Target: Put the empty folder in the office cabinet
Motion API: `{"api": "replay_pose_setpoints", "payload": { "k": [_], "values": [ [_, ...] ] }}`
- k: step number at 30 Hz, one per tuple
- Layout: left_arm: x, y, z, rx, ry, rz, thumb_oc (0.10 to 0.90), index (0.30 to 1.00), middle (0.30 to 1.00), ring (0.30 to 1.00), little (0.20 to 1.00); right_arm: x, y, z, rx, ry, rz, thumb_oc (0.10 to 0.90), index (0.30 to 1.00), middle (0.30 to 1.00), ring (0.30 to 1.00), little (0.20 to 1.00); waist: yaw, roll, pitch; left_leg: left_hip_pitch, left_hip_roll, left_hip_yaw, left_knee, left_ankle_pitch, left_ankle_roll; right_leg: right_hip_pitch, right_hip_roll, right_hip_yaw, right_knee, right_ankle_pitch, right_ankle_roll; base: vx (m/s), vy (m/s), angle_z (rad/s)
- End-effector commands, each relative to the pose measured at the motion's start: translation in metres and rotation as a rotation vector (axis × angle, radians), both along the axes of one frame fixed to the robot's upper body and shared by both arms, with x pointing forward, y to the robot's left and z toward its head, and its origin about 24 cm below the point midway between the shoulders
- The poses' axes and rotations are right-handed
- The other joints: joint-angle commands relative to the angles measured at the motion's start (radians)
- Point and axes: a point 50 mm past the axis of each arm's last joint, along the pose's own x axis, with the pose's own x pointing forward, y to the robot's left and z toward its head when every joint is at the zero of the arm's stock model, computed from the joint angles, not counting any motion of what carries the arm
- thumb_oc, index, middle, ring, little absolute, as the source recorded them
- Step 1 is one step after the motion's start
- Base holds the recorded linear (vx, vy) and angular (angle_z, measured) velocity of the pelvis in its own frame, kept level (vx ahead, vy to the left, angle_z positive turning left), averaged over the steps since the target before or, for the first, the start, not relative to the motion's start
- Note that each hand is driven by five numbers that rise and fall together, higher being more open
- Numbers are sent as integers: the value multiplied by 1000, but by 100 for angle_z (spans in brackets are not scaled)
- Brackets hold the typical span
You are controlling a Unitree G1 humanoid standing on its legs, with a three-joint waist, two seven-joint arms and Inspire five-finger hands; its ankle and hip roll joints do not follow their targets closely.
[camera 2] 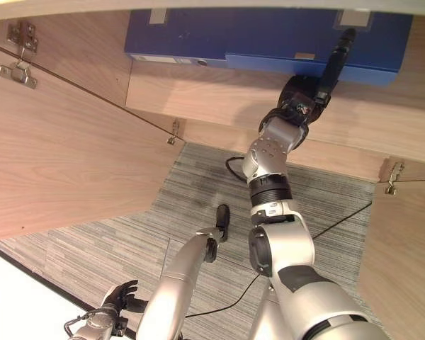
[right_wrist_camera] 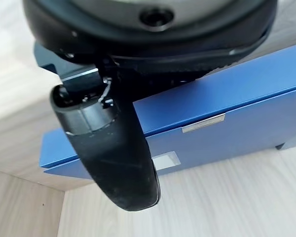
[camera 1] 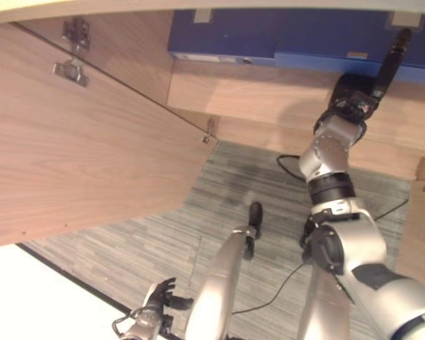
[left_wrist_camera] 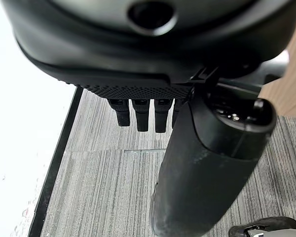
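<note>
Two blue folders lie flat on the wooden cabinet shelf (camera 1: 269,99); one (camera 1: 219,35) sits further left, the other (camera 1: 340,46) lies beside and partly over it. My right hand (camera 1: 354,99) is raised to the shelf, fingers (camera 2: 338,53) under the nearer folder, thumb over it. In the right wrist view the thumb (right_wrist_camera: 113,153) stands in front of the blue folder (right_wrist_camera: 227,94) and holds it against the fingers. My left hand (camera 1: 158,301) hangs low over the carpet, fingers relaxed and empty, thumb (left_wrist_camera: 207,168) and fingers (left_wrist_camera: 140,116) loose.
The cabinet's left door (camera 1: 78,142) stands swung open, with hinges near its top. A second wooden door (camera 1: 421,234) stands at the right. Grey striped carpet (camera 1: 127,248) covers the floor, bordered by a pale area (camera 1: 35,304) at lower left.
</note>
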Motion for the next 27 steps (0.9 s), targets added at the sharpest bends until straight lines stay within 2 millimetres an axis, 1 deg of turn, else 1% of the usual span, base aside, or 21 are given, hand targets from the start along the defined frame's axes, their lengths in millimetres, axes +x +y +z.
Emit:
{"api": "replay_pose_setpoints", "payload": {
  "k": [1, 2, 5, 7, 8, 9, 10, 11, 12, 15, 17, 19, 21, 23, 24, 26, 27],
  "values": [
    [-49, 17, -15, 100, 151, 14, 800, 900, 900, 900, 900, -15, 10, 32, -127, -120, -35, 800, 900, 900, 900, 900, 17, 49, -42, -23, -50, 31, 17, -95, 57, 87, 19, 21, 5, -59, 61, 0, 0, 0],
    [-49, 17, -15, 100, 150, 14, 800, 900, 900, 900, 900, -15, 10, 32, -129, -119, -35, 800, 900, 900, 900, 900, 16, 50, -41, -23, -50, 31, 17, -95, 57, 87, 18, 21, 5, -59, 61, 0, 0, 0],
    [-46, 21, -13, 96, 141, 40, 800, 900, 900, 900, 900, -22, 25, 57, -242, -204, 5, 800, 900, 900, 900, 900, 20, 52, -43, -25, -51, 35, 21, -93, 58, 80, 13, 26, 18, -58, 61, 0, 12, 1],
    [-46, 20, -13, 94, 141, 40, 800, 900, 900, 900, 900, -22, 25, 57, -244, -205, 6, 800, 900, 900, 900, 900, 19, 53, -43, -25, -52, 36, 21, -92, 59, 79, 13, 26, 19, -58, 61, -2, 1, -2],
    [-47, 24, -13, 102, 143, 53, 800, 900, 900, 900, 900, -27, 33, 66, -322, -254, 20, 800, 900, 900, 900, 900, 18, 48, -41, -24, -51, 35, 18, -90, 58, 79, 12, 27, 18, -55, 61, -6, 0, -4],
    [-49, 29, -12, 111, 148, 67, 800, 900, 900, 900, 900, -36, 42, 80, -389, -329, 23, 800, 900, 900, 900, 900, 20, 41, -42, -25, -51, 36, 16, -88, 57, 76, 11, 26, 18, -53, 60, 0, 0, 0],
    [-49, 28, -12, 110, 148, 67, 800, 900, 900, 900, 900, -36, 43, 80, -390, -329, 23, 800, 900, 900, 900, 900, 19, 41, -42, -25, -51, 36, 16, -87, 57, 76, 11, 26, 19, -53, 60, 0, 0, 0],
    [-49, 31, -12, 116, 147, 73, 800, 900, 900, 900, 900, -47, 48, 95, -419, -398, 6, 800, 900, 900, 900, 900, 18, 37, -44, -31, -50, 36, 19, -87, 57, 73, 10, 26, 20, -51, 59, 0, 0, 0],
    [-49, 31, -12, 116, 147, 73, 800, 900, 900, 900, 900, -48, 48, 95, -420, -397, 5, 800, 900, 900, 900, 900, 18, 37, -44, -31, -50, 36, 20, -87, 57, 72, 10, 27, 21, -51, 59, 0, 0, 0],
    [-49, 32, -11, 119, 138, 91, 800, 900, 900, 900, 900, -56, 50, 107, -459, -410, -35, 800, 900, 900, 900, 900, 12, 31, -44, -38, -50, 39, 23, -86, 57, 63, 9, 29, 26, -49, 57, 0, 0, 0],
    [-45, 32, -10, 117, 124, 109, 800, 900, 900, 900, 900, -63, 49, 116, -525, -394, -83, 800, 900, 900, 900, 900, 3, 24, -41, -40, -49, 40, 19, -85, 57, 59, 10, 31, 25, -47, 56, 0, 0, 0],
    [-44, 32, -10, 114, 121, 110, 800, 900, 900, 900, 900, -70, 58, 119, -589, -395, -95, 800, 900, 900, 900, 900, -4, 17, -37, -41, -47, 41, 13, -83, 57, 57, 9, 30, 22, -44, 54, 0, 0, 0],
    [-45, 30, -10, 104, 119, 120, 800, 900, 900, 900, 900, -72, 63, 121, -641, -373, -102, 800, 900, 900, 900, 900, -10, 13, -35, -45, -46, 42, 11, -80, 57, 53, 12, 31, 20, -41, 52, 0, 0, 0],
    [-45, 29, -11, 97, 117, 130, 800, 900, 900, 900, 900, -62, 58, 116, -702, -278, -129, 800, 900, 900, 900, 900, -19, 5, -30, -48, -43, 43, 8, -79, 57, 49, 13, 31, 16, -38, 50, 0, 0, 0],
    [-47, 30, -11, 100, 130, 132, 800, 900, 900, 900, 900, -61, 57, 114, -766, -247, -156, 800, 900, 900, 900, 900, -27, -2, -28, -50, -41, 44, 6, -78, 57, 48, 14, 31, 14, -36, 49, 0, 0, 0],
    [-51, 31, -13, 102, 145, 141, 800, 900, 900, 900, 900, -68, 65, 115, -889, -249, -190, 800, 900, 900, 900, 900, -39, -12, -22, -53, -38, 45, 3, -75, 57, 44, 17, 32, 11, -31, 46, 0, 0, 0],
    [-52, 30, -13, 101, 147, 137, 800, 900, 900, 900, 900, -66, 64, 113, -926, -227, -204, 800, 900, 900, 900, 900, -43, -16, -20, -54, -38, 45, 3, -75, 57, 44, 18, 32, 8, -30, 45, 0, 0, 0]
  ]
}}
